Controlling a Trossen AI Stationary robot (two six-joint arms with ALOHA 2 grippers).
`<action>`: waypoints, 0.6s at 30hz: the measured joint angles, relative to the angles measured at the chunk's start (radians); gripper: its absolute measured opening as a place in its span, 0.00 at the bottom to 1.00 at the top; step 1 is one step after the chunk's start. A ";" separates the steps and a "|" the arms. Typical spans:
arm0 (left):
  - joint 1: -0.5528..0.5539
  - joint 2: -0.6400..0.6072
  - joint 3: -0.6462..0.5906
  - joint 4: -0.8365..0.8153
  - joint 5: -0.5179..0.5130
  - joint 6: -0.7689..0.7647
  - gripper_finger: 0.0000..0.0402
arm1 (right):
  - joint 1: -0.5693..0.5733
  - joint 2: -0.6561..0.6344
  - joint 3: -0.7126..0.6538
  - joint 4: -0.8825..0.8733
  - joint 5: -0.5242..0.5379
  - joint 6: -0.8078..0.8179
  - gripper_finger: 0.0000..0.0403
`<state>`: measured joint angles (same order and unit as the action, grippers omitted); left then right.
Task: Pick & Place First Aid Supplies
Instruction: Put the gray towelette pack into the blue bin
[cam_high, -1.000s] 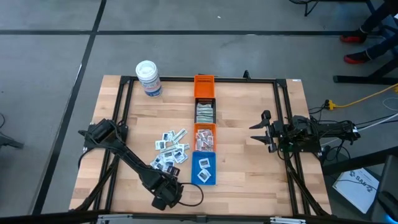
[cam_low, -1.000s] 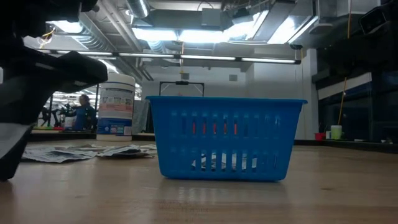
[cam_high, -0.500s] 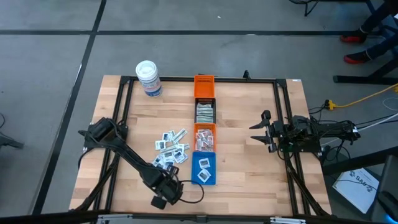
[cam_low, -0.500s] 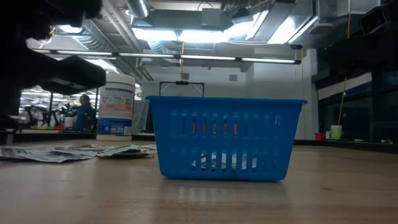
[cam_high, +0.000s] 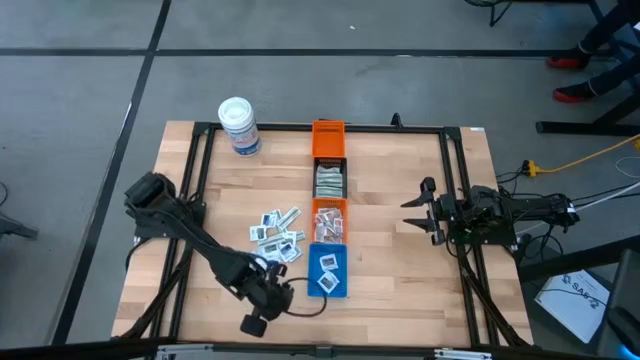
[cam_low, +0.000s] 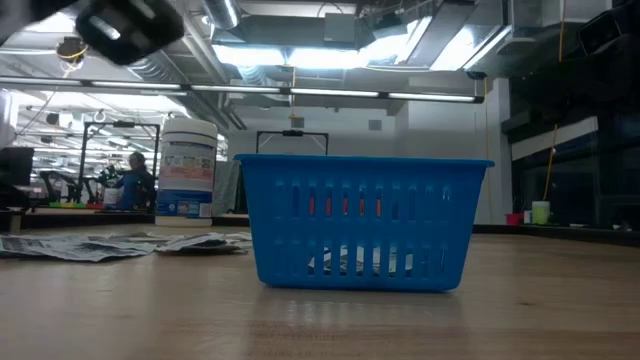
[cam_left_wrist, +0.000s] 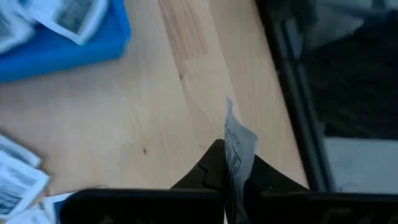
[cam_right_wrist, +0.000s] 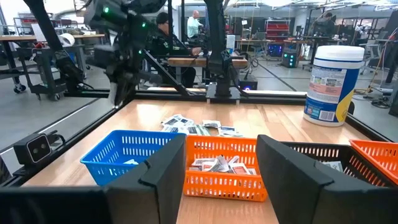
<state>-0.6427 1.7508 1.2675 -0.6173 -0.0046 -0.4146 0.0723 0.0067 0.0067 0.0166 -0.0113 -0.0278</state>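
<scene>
Pinched between the closed fingers of the left gripper (cam_left_wrist: 231, 180), a small white packet (cam_left_wrist: 236, 149) with black print is held upright above the wooden table (cam_high: 400, 260), near the front edge and just left of the blue bin (cam_high: 328, 272). More loose packets (cam_high: 274, 238) are scattered on the table to the left of the row of bins, and others are seen inside the blue bin and the orange bin (cam_high: 329, 221) behind it. The right gripper (cam_high: 412, 212) is parked at the right side with its jaws about half open and nothing held.
</scene>
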 joint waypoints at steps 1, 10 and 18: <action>0.004 -0.012 0.000 0.004 -0.003 -0.011 0.01 | 0.000 0.000 0.000 0.000 0.000 0.000 0.48; 0.049 -0.067 0.002 0.173 -0.024 -0.106 0.01 | 0.000 0.000 0.000 0.000 0.000 0.000 0.48; 0.093 -0.069 0.002 0.299 -0.027 -0.123 0.01 | 0.000 0.000 0.000 0.000 0.000 0.000 0.48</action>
<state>-0.5495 1.6817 1.2690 -0.3179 -0.0319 -0.5381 0.0723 0.0063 0.0067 0.0162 -0.0113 -0.0277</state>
